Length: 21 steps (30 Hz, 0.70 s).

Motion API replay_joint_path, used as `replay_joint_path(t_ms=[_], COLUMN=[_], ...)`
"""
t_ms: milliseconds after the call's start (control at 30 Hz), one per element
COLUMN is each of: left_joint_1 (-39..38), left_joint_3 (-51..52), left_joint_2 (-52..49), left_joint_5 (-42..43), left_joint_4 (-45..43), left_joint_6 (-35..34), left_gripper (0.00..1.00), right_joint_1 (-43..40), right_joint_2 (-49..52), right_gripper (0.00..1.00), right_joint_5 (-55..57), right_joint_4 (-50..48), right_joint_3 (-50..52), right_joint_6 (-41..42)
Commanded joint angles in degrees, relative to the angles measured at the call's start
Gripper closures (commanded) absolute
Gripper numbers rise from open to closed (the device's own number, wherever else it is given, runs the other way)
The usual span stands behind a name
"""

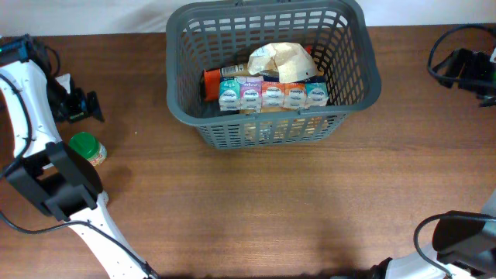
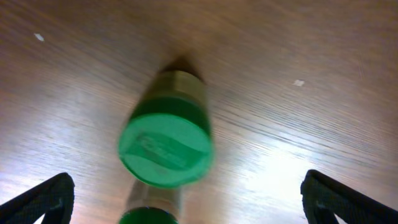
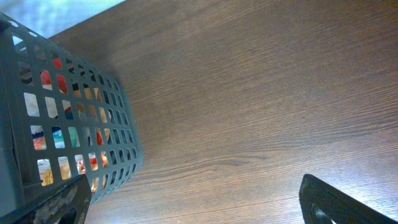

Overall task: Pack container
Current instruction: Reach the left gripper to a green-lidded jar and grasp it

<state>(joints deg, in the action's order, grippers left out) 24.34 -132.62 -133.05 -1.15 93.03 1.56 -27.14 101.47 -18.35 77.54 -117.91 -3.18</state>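
Two fingertips of my left gripper point(image 2: 186, 202) stand wide apart and empty, with the small tan jar with a green lid point(image 2: 166, 149) just off-centre between them, lid towards the lens. I judge I should centre on it, come down past the lid and close squarely on the body so it cannot tip. My right gripper point(image 3: 199, 205) is also spread and empty beside the large dark grey lattice plastic basket point(image 1: 174, 70). The overhead view shows the basket at the table's far middle, well apart from the jar and partly filled.
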Motion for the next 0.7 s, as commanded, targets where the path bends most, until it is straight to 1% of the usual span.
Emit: replay_joint_path(t_ms=[0,67,167,300,567,667], left_joint_1=[1.36,1.46,1.44,1.33,1.33,1.33], left_joint_3=[2.05,3.06,5.60,11.54,19.82,21.51], left_joint_2=[-1.70,-1.95,-1.99,-1.99,-1.99,-1.99], left_joint_5=[-3.85,-3.85,-3.82,-3.37,-3.17,-3.17], left_joint_4=[-1.73,-2.64,-4.17,-7.17,-12.81,-13.70], left_joint_6=[3.87,5.95,6.32,9.18,9.29,9.29], left_gripper=[0.01,0.01,0.01,0.01,0.02,0.05], right_joint_1=[-0.26,-0.26,-0.26,-0.26,-0.26,-0.26], right_joint_2=[-0.37,-0.37,-0.37,-0.37,-0.37,-0.37], right_gripper=[0.01,0.02,0.01,0.01,0.01,0.01], right_joint_5=[-0.70,-0.70,-0.70,-0.70,-0.70,-0.70], right_joint_4=[-0.17,-0.17,-0.17,-0.17,-0.17,-0.17], right_joint_3=[0.35,0.35,0.35,0.35,0.35,0.35], right_joint_6=[0.31,0.31,0.28,0.31,0.31,0.31])
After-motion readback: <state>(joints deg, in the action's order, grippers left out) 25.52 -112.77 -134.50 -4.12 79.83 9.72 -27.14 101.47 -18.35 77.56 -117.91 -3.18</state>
